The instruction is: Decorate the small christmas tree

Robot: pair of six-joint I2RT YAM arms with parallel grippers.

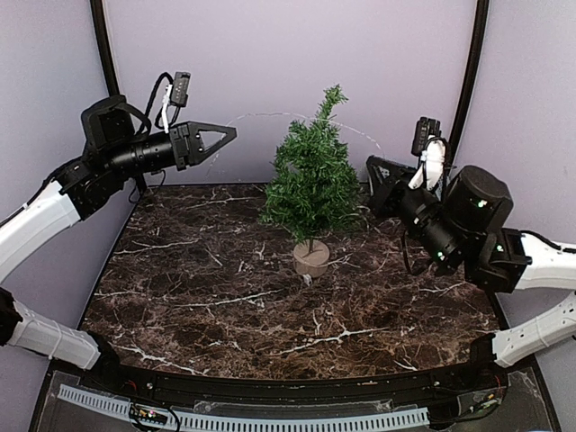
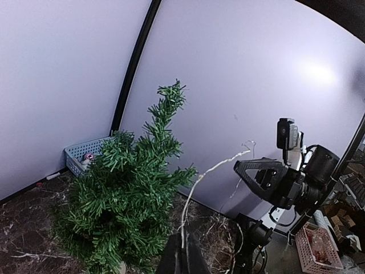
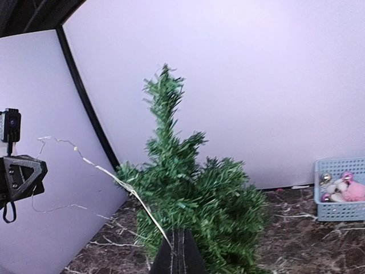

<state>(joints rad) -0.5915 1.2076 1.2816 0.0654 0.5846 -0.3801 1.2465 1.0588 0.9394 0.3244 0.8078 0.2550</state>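
The small christmas tree (image 1: 310, 175) stands upright on its round wooden base (image 1: 311, 257) at the back middle of the marble table. A thin pale light wire (image 1: 270, 114) arcs in front of the treetop, from one gripper to the other. My left gripper (image 1: 229, 135) is held high to the tree's left, shut on one end of the wire (image 2: 197, 188). Close to the tree's right, my right gripper (image 1: 372, 164) is shut on the other end of the wire (image 3: 114, 178). In both wrist views the tree (image 2: 120, 194) (image 3: 188, 194) fills the middle and carries no ornaments.
A blue plastic basket (image 3: 339, 212) with pink and silver baubles sits at the table's back edge by the wall; the left wrist view shows the basket (image 2: 77, 155) behind the tree. Black frame posts rise at both back corners. Outside the enclosure is a pink crate (image 2: 319, 245).
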